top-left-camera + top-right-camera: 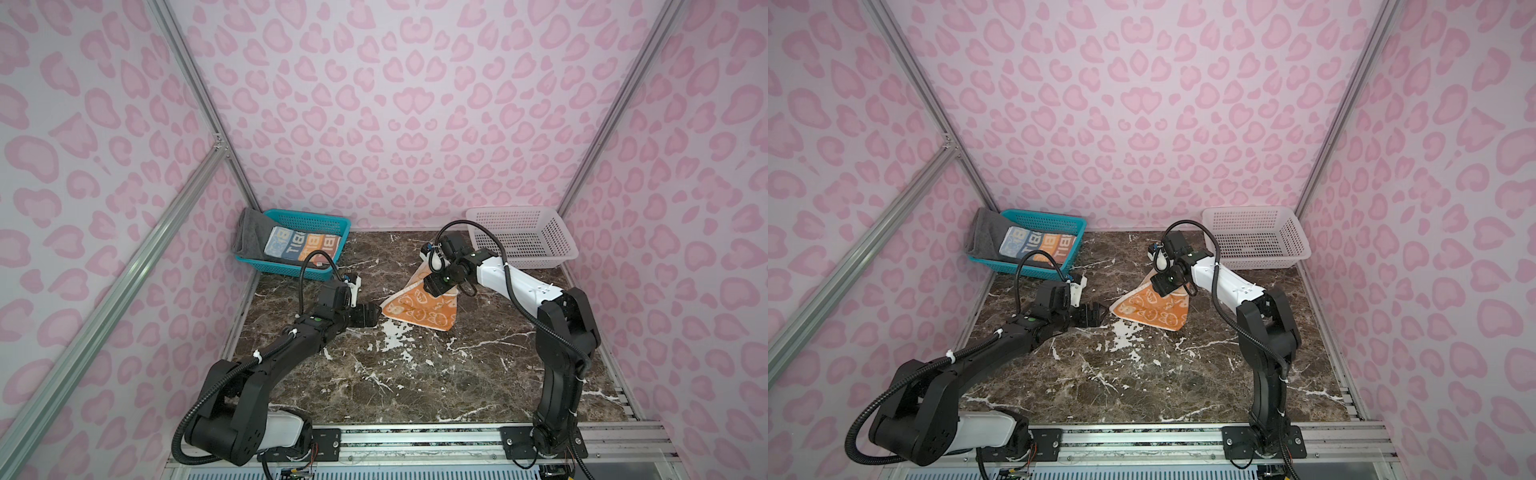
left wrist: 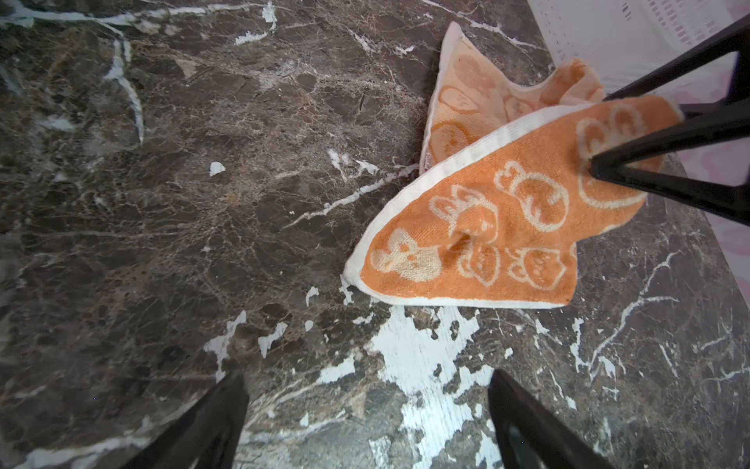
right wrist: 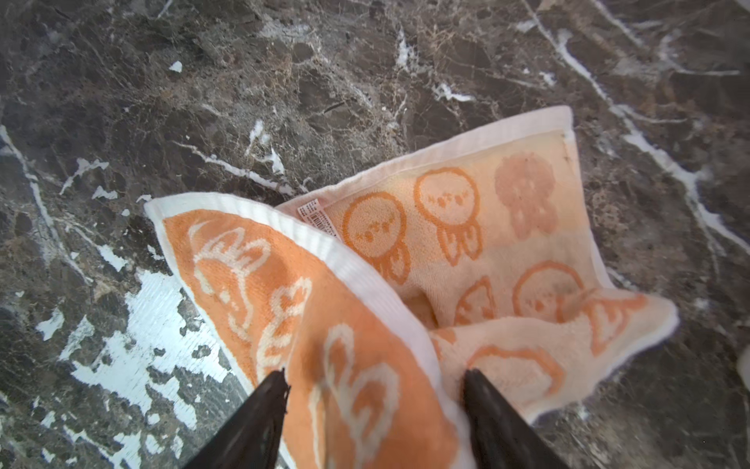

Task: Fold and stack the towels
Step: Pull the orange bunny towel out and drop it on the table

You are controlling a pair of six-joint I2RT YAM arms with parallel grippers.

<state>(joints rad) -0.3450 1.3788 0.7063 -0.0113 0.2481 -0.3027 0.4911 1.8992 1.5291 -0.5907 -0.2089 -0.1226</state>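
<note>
The orange towel (image 1: 419,305) lies half-folded on the table (image 1: 374,395). The right pincer (image 3: 373,373), jaws apart, straddles its raised fold, nearer; the left pincer (image 2: 365,373), open and empty, sits just beside the towel's left corner.

We can read only block letters, seemingly "TIB", on the multicolour towel (image 1: 301,245) (image 1: 1038,245) left of centre in both top views; the orange towel's (image 3: 466,243) tag (image 3: 316,215) is illegible.
</note>
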